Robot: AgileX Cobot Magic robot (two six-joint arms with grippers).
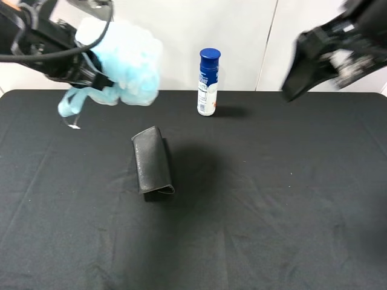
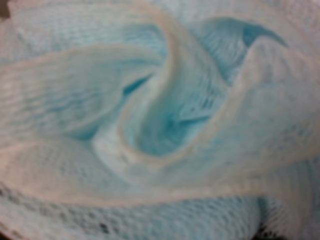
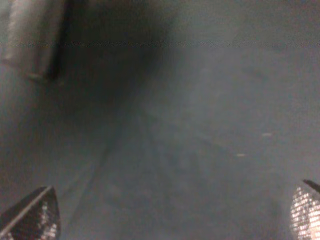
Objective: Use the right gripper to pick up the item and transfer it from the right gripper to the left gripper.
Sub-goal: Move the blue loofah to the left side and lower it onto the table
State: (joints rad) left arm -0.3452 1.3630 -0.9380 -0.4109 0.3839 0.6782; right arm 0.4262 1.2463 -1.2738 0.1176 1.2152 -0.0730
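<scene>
The light blue and white mesh loofah hangs in the air at the upper left, held by my left gripper, whose fingers are buried in the mesh. Its ribbon loop dangles below. In the left wrist view the loofah fills the whole frame and hides the fingers. My right gripper is raised at the upper right, blurred, well apart from the loofah. In the right wrist view its two fingertips stand wide apart with nothing between them.
A black folded case lies on the black table left of centre. A blue-capped white bottle stands upright at the table's back edge. A white wall is behind.
</scene>
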